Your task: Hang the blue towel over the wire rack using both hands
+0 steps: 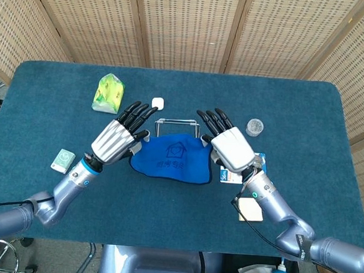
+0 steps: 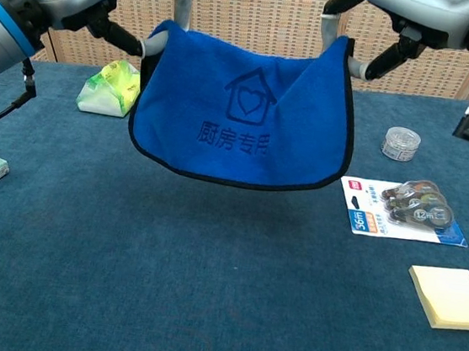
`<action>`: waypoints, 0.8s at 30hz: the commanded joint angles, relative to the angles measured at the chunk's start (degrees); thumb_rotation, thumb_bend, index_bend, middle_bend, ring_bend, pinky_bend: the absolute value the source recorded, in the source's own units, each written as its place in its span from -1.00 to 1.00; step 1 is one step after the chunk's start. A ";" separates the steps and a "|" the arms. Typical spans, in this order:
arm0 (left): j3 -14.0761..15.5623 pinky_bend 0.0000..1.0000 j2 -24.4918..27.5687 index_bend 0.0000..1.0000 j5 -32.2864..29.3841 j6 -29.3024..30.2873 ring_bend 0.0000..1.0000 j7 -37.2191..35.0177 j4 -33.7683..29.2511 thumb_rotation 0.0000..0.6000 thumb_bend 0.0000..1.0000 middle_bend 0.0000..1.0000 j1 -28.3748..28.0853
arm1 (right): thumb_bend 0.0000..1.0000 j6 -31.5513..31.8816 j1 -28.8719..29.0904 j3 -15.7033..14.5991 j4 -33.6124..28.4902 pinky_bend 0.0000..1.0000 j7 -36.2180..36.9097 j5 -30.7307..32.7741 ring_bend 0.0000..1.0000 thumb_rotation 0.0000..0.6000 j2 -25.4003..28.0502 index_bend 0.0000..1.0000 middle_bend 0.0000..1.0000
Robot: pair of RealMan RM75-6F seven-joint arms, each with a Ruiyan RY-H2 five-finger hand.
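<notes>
I have the towel (image 2: 242, 113) off the table, hanging in the air between my two hands with its house print facing the chest camera and its lower edge sagging free. My left hand (image 1: 115, 140) pinches the towel's upper left corner between thumb and a finger, the other fingers fanned out past it; my right hand (image 1: 231, 146) pinches the upper right corner the same way. From the head camera the rack (image 1: 177, 122) shows just beyond the towel, between my fingertips, only its top wire and the upper parts of its uprights visible; I cannot tell whether the cloth touches it. A green packet (image 1: 109, 93) lies beyond my left hand and a green box (image 1: 62, 160) outside its wrist. A white case (image 1: 157, 102) sits just past the left fingertips. Near my right fingertips is a round tin (image 1: 254, 126); a blister card (image 2: 403, 209) and yellow notes (image 2: 451, 297) lie under that wrist.
</notes>
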 commanded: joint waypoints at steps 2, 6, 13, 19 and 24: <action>-1.89 -0.90 1.18 0.51 -1.33 -1.02 -1.00 0.72 -1.76 1.00 -0.10 -1.00 -1.24 | 0.07 -0.99 1.22 1.83 -1.06 -1.00 -1.08 1.93 -1.00 1.00 1.07 0.26 -1.00; -3.83 -0.90 2.11 0.51 -2.85 -2.04 -1.00 1.23 -2.55 1.00 -0.10 -1.00 -2.39 | 0.07 -2.05 2.55 3.77 -1.77 -1.00 -2.21 4.42 -1.00 1.00 1.88 0.26 -1.00; -6.28 -0.90 3.85 0.51 -4.51 -4.04 -1.00 2.53 -2.40 1.00 -0.10 -1.00 -4.73 | 0.07 -3.78 5.27 7.06 -1.51 -1.00 -2.94 8.71 -1.00 1.00 2.52 0.26 -1.00; -8.12 -0.91 2.72 0.51 -7.84 -6.19 -1.00 1.30 -0.57 1.00 -0.11 -1.00 -6.25 | 0.07 -5.50 7.61 8.16 1.86 -1.00 -3.53 11.66 -1.00 1.00 1.49 0.26 -1.00; -8.16 -0.91 0.49 0.51 -9.91 -8.56 -1.00 0.78 2.88 1.00 -0.11 -1.00 -7.50 | 0.07 -7.44 9.43 7.84 5.68 -1.00 -3.92 13.59 -1.00 1.00 -0.19 0.26 -1.00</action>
